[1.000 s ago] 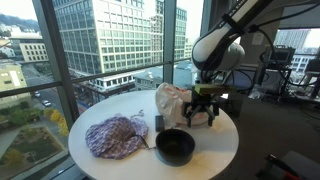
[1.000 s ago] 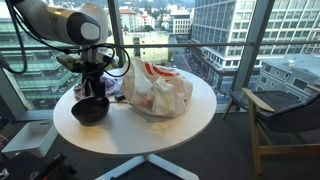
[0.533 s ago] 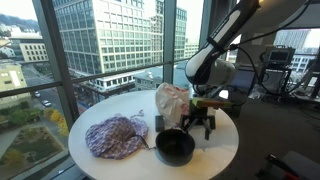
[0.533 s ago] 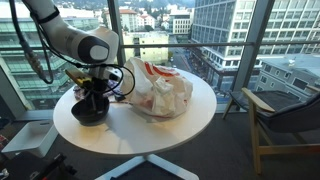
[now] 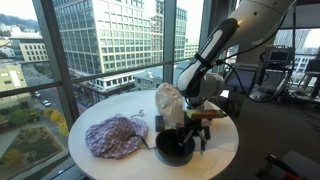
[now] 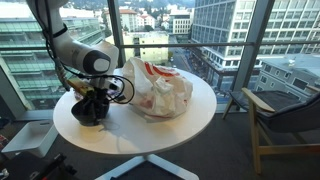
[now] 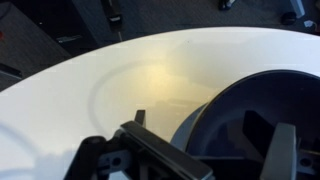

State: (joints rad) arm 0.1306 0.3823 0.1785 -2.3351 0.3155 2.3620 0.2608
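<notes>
A black bowl [image 5: 170, 150] [image 6: 86, 112] sits near the edge of the round white table [image 5: 226, 152] [image 6: 140, 138]. My gripper [image 5: 193, 138] [image 6: 93, 103] is open and low over the bowl's rim. In the wrist view the bowl [image 7: 255, 100] fills the right side. My gripper [image 7: 200, 125] straddles its rim there, one finger outside on the table side and the other over the bowl's inside. Nothing is held.
A crumpled white plastic bag [image 5: 172, 102] [image 6: 157, 90] with red print lies just behind the bowl. A purple cloth [image 5: 115, 136] lies on the table's other side. Glass walls stand close behind the table, and an armchair [image 6: 285, 115] stands beside it.
The arm has come down almost straight, so the open gripper now sits at the bowl's rim. The jaws have stayed open.
</notes>
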